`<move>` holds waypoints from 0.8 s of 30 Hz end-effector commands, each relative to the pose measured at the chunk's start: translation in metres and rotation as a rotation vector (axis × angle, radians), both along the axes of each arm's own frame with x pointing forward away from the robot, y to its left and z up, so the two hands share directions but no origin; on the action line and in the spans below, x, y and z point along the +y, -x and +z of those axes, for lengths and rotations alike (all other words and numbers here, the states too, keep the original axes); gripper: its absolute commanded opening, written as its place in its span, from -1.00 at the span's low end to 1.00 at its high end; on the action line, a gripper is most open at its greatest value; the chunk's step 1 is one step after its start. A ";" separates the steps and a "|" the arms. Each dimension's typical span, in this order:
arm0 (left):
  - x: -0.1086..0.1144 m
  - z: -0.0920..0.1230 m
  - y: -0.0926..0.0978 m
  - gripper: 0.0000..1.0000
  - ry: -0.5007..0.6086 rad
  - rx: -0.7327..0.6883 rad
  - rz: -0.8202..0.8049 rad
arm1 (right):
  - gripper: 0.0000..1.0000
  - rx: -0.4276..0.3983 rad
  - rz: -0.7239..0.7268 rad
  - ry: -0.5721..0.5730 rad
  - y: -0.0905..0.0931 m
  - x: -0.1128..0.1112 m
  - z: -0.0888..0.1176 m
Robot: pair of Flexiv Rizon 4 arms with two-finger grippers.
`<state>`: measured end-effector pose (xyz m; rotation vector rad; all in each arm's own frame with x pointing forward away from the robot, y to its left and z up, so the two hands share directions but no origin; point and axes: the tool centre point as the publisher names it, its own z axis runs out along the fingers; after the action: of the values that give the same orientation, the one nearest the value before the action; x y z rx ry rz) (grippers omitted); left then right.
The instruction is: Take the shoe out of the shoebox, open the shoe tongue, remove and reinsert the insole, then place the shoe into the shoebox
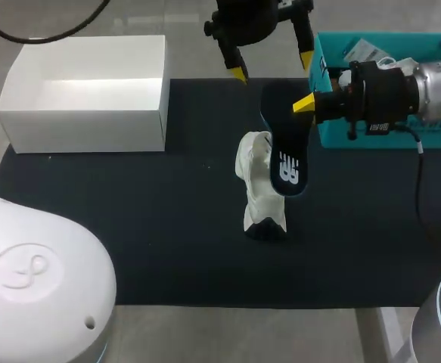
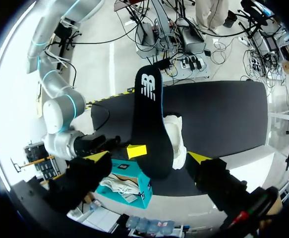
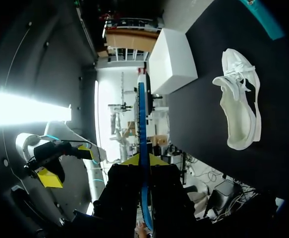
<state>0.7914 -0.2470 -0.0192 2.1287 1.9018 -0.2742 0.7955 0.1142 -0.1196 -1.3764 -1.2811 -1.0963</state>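
A white shoe (image 1: 259, 189) lies on the black mat (image 1: 129, 227) near the middle. Over it hangs the dark insole (image 1: 284, 155) with a white logo, and my right gripper (image 1: 305, 103) is shut on its far end. The right wrist view shows the insole (image 3: 143, 124) edge-on between that gripper's (image 3: 143, 161) fingers, with the shoe (image 3: 238, 104) off to one side. My left gripper (image 1: 271, 66) hovers open behind the insole, touching nothing. From the left wrist, the insole (image 2: 151, 124) and shoe (image 2: 178, 141) lie ahead of the open left gripper (image 2: 149, 157). The white shoebox (image 1: 91, 91) stands empty at the back left.
A teal box (image 1: 386, 91) sits at the back right, under my right arm. The mat is bare in front of the shoe and between it and the shoebox.
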 end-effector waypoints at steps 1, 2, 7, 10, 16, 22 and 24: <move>-0.008 0.008 -0.006 1.00 -0.218 -0.016 0.000 | -1.00 0.007 0.004 0.005 -0.002 0.006 -0.003; -0.008 0.008 -0.008 1.00 -0.224 -0.017 -0.001 | -1.00 0.009 0.003 0.005 -0.002 0.006 -0.003; -0.009 0.008 -0.009 1.00 -0.243 -0.012 -0.005 | -1.00 0.015 -0.010 -0.023 -0.003 0.007 -0.003; -0.009 0.009 -0.010 1.00 -0.238 -0.013 -0.007 | -1.00 0.014 -0.014 -0.026 -0.003 0.008 -0.002; -0.007 0.010 -0.008 1.00 -0.232 -0.009 -0.004 | -1.00 0.013 -0.018 -0.025 -0.003 0.010 -0.002; -0.006 0.009 -0.006 1.00 -0.221 0.002 -0.002 | -1.00 0.014 -0.023 -0.026 -0.003 0.014 -0.001; -0.006 0.009 -0.006 1.00 -0.218 0.004 -0.001 | -1.00 0.013 -0.021 -0.027 -0.003 0.015 -0.001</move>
<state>0.7963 -0.2541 -0.0099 2.2660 2.0155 -0.0730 0.7977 0.1248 -0.1202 -1.3742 -1.2415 -1.1121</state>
